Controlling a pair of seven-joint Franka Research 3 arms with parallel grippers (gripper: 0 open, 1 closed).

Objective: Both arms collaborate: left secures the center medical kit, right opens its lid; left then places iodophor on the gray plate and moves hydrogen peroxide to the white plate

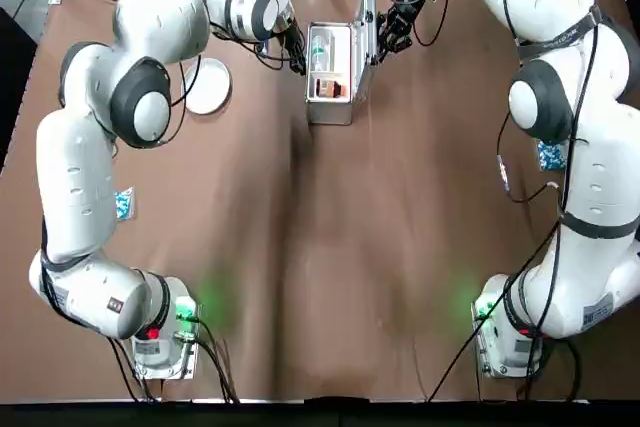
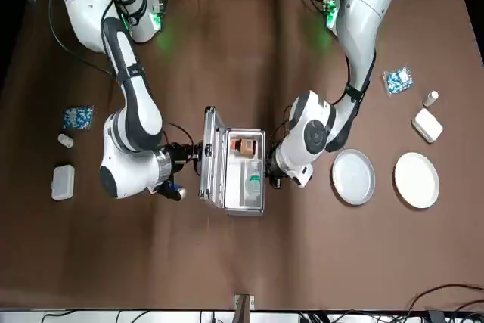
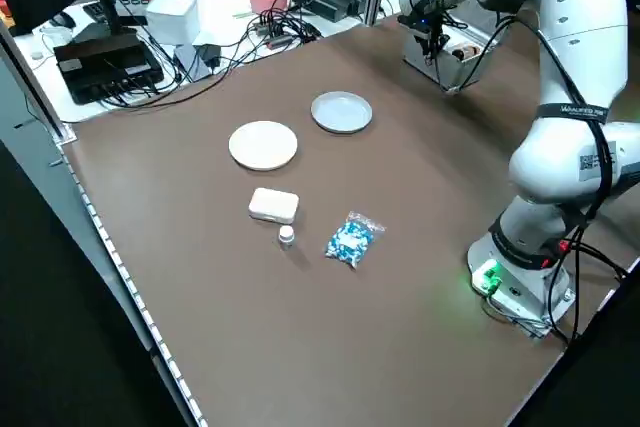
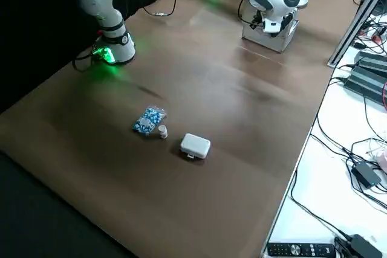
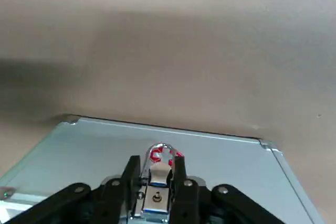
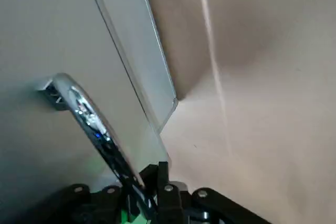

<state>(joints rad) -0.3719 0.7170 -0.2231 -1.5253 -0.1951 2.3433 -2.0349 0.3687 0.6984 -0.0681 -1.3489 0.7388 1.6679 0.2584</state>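
The left gripper (image 5: 156, 165) was closed on the front latch (image 5: 158, 195), at the side of the medical kit (image 2: 236, 204); the right gripper (image 6: 157, 170) was closed on the curved handle (image 6: 97, 129) of the lid (image 2: 212, 158), which stood open on the opposite side. The kit was set at the far middle of the table (image 1: 250, 327). Inside, one brown bottle (image 2: 244, 147) and one green-marked bottle (image 2: 253, 184) were held.

The kit was judged stiff and fairly light, likely to be dragged if not braced. The bottles were judged light, firm and perhaps slippery, best taken by the body from above, clear of the walls.

Beyond, on the left arm's side, one gray plate (image 2: 353, 177) and one white plate (image 2: 417, 180) were laid apart. Farther out, two white cases (image 2: 427, 125), two blue-and-white packets (image 2: 397, 80) and two small vials (image 2: 430, 98) were counted.
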